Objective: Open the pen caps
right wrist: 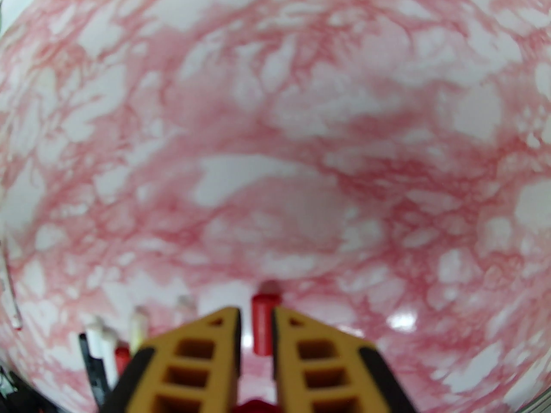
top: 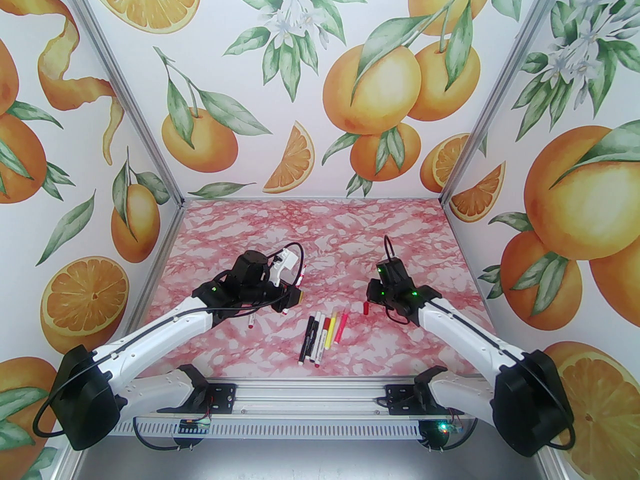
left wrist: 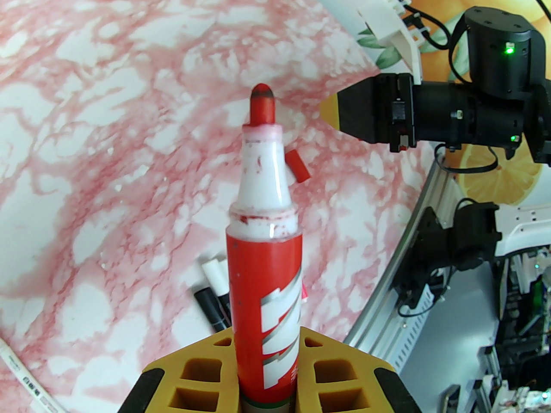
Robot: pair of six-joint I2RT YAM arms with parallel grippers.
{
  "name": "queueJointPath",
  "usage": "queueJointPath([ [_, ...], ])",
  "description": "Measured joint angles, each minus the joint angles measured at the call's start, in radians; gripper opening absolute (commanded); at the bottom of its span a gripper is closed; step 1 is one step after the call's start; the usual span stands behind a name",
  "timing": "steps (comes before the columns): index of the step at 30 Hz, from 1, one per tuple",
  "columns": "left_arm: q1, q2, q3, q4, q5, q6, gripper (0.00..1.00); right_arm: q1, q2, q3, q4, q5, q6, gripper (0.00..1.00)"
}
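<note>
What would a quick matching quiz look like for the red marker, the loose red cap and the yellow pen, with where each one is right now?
Things:
1. red marker
2. loose red cap
3. yellow pen

Places:
A. in the row of pens
B. clamped in the left gripper, tip bare
C. lying alone beside the right gripper

Pairs: 1-B, 2-C, 3-A

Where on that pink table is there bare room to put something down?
The far half of the table, up to the back wall, is bare; so is the near strip between the pen row and the right arm. The near middle is crowded: that row and a loose red cap.
</note>
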Motion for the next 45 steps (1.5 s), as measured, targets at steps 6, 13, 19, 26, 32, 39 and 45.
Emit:
queueJointPath([
  [6,0.000,0.002,-0.008,-0.006,0.000,0.000,0.00,-0.011,0.028,-0.043,0.024,0.010,0.000,0.15],
  [13,0.000,0.011,-0.008,-0.006,0.000,0.000,0.00,-0.024,0.073,-0.084,0.064,0.010,0.000,0.18],
  [19,0.000,0.018,-0.010,-0.006,0.000,-0.001,0.00,-0.024,0.086,-0.089,0.085,0.010,-0.001,0.30],
  [26,0.000,0.021,-0.010,-0.006,0.000,0.000,0.00,-0.024,0.086,-0.089,0.091,0.010,-0.001,0.35],
  [32,0.000,0.030,-0.010,-0.007,-0.010,0.000,0.00,-0.024,0.085,-0.089,0.091,0.010,-0.001,0.34],
  [39,0.000,0.113,-0.010,-0.060,-0.114,-0.006,0.00,-0.024,0.034,-0.089,0.089,0.004,-0.006,0.38],
  [45,0.003,0.213,-0.010,-0.126,-0.236,-0.020,0.00,-0.024,-0.079,-0.089,0.089,-0.051,-0.031,0.43],
])
